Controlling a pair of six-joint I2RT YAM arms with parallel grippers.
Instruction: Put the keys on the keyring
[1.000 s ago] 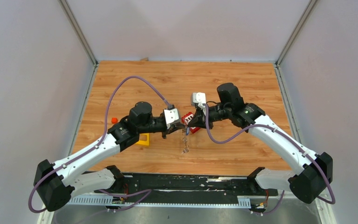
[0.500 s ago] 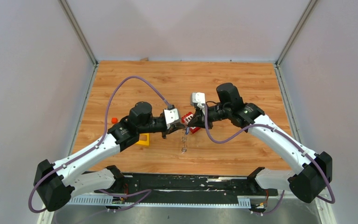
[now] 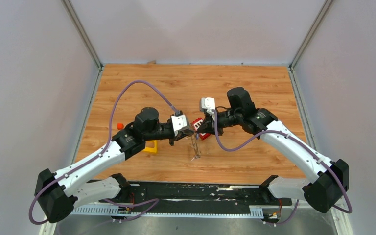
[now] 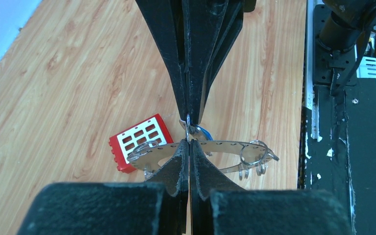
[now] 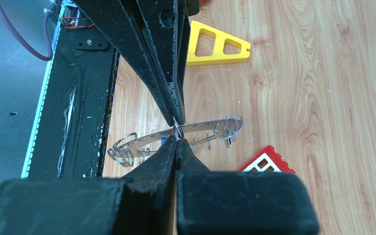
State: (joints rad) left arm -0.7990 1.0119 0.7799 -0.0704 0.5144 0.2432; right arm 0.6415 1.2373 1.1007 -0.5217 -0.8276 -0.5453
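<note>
The keyring, a thin grey metal ring with holes and small silvery rings, hangs above the table between both grippers. My left gripper is shut on its rim, tips pinching the band in the left wrist view. My right gripper meets it tip to tip and is shut on a small split ring with the blue-headed key right at the band. In the right wrist view my right gripper touches the keyring. The black-headed key is hidden.
A red block with white squares lies on the wooden table just behind the grippers. A yellow triangular frame lies under the left arm. A small orange bit lies at the left. The black base rail runs along the near edge.
The hanging keyring has tilted, its lower end swinging a little to the right. Both grippers stay shut and joined at the same spot.
</note>
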